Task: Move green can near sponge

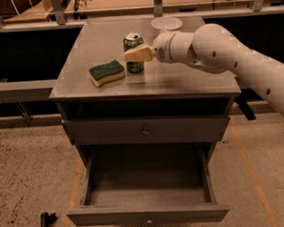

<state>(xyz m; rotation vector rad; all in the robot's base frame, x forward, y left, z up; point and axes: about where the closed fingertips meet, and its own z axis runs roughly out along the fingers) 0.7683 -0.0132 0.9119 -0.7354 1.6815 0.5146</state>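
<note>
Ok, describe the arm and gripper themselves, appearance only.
The arm is smooth, bulbous off-white shells with small dark dots, no cables showing. The gripper, at the green can, is a tan, wedge-shaped tip on a rounded white wrist.

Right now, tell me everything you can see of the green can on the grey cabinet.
The small green patterned drink can with a silver metal top stands upright on the grey cabinet top, close to the right of the wavy-edged green-and-yellow sponge. The tan gripper crosses its middle from the right, hiding part of its body. A white bowl sits behind it.
</note>
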